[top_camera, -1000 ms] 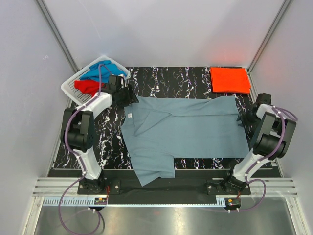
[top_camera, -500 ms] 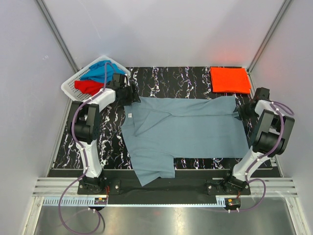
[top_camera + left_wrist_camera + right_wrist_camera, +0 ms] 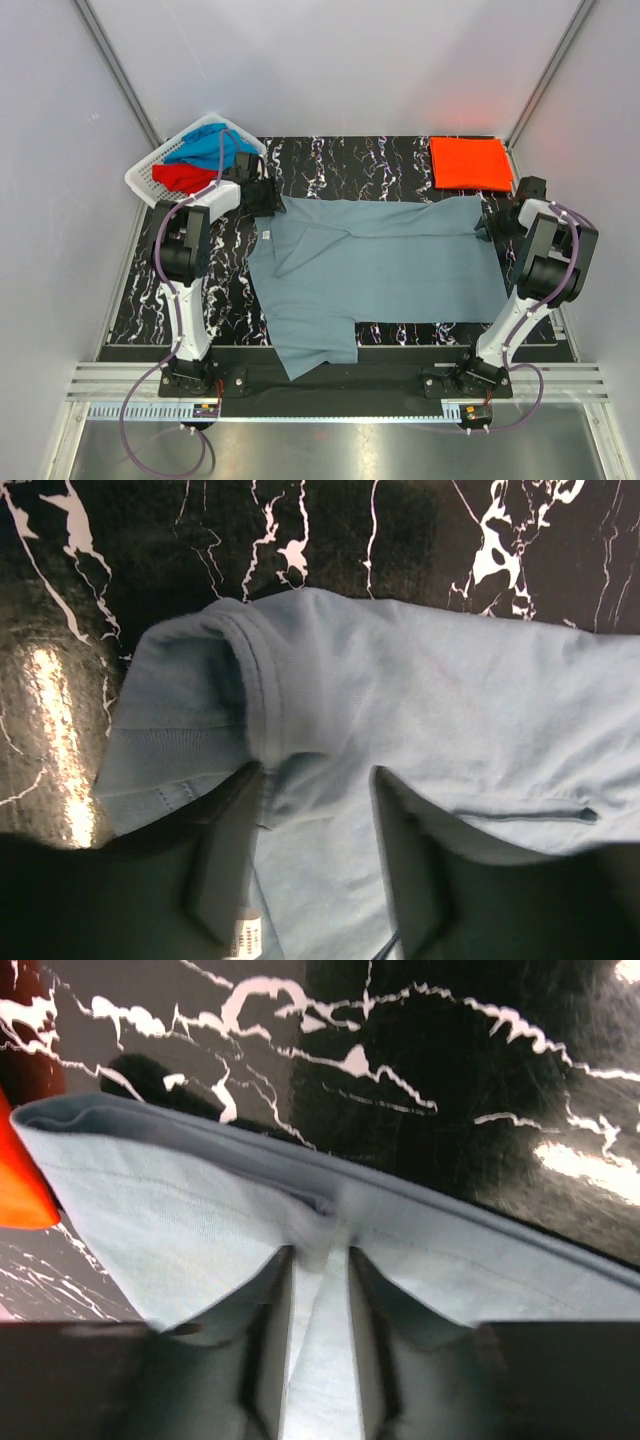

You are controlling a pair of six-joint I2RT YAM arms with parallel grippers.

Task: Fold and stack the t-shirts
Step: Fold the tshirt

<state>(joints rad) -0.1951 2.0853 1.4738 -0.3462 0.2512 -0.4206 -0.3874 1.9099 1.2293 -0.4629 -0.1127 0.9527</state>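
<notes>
Grey-blue t-shirt [image 3: 380, 265] cloth is nipped up between the right gripper's [image 3: 318, 1295] drawn-in fingers at the far right hem. That pucker shows only in the right wrist view. The left gripper [image 3: 312, 850] sits astride the far left shoulder beside the collar, jaws part-way apart; I cannot tell whether it pinches. From above, the shirt lies spread across the marbled table [image 3: 370, 155], reaching its near edge. A folded orange-red t-shirt [image 3: 470, 163] lies at the far right corner. A bright blue t-shirt [image 3: 205, 150] and a red t-shirt [image 3: 180, 178] sit in the white basket [image 3: 145, 178], far left.
</notes>
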